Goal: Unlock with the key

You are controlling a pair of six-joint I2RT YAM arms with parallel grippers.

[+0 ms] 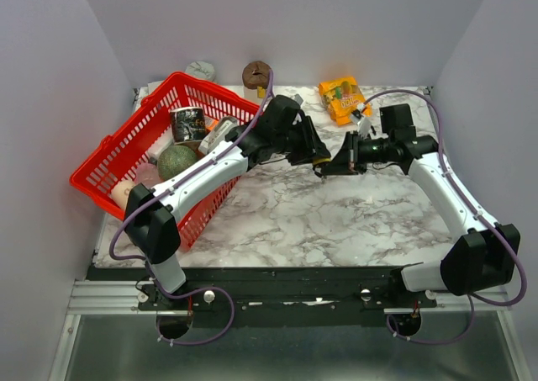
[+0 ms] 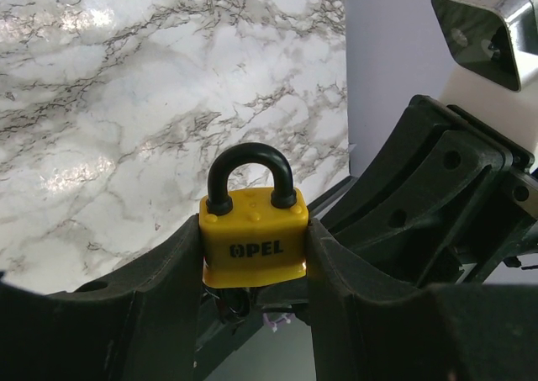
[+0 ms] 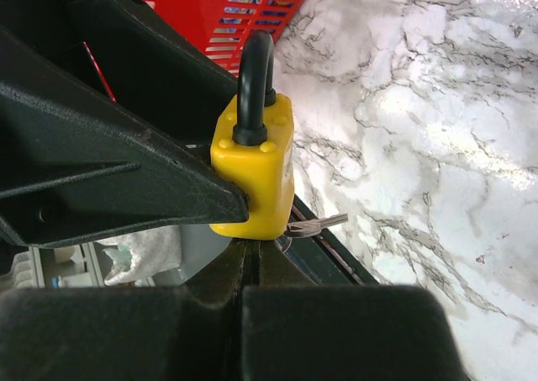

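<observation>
Padlock and key are pictured meeting above a white, grey-veined marble tabletop [image 1: 319, 221]. At ten o'clock on the table, a red plastic mesh shopping basket [image 1: 168, 137] is seen standing upright, with a round green object [image 1: 176, 161] and a dark printed can [image 1: 187, 123] inside it. From there the left gripper [image 1: 318, 156] is stretched towards the middle of the table, just short of twelve o'clock. Its jaws are clamped on the flat sides of a yellow padlock with a black shackle [image 2: 252, 242], which is held clear of the marble. Both legs of the shackle are seated in the yellow body. At the padlock's underside the right gripper [image 3: 244, 255] is positioned, its fingers pressed together on a small silver key [image 3: 318, 224], of which only a short piece is visible just beside the lock's base. Farther right, at one o'clock near the back edge, an orange printed snack packet [image 1: 340, 97] is shown lying flat, well apart from both arms.
</observation>
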